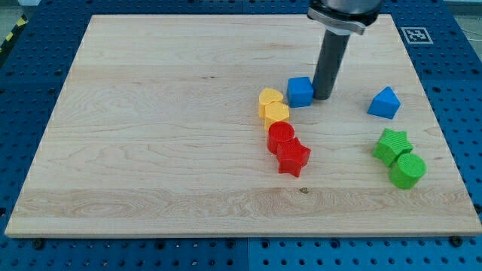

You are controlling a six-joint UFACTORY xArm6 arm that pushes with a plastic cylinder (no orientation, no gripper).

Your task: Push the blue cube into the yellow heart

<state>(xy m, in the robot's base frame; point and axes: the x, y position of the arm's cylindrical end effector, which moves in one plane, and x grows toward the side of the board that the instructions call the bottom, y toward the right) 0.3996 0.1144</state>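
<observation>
The blue cube sits on the wooden board, right of centre near the view's top. The yellow heart lies just below and left of it, a small gap apart, with a second yellow block touching the heart's lower side. My tip stands right against the cube's right side, on the side away from the yellow blocks.
A red cylinder and a red star sit directly below the second yellow block. A blue triangular block is at the right. A green star and a green cylinder lie near the right edge.
</observation>
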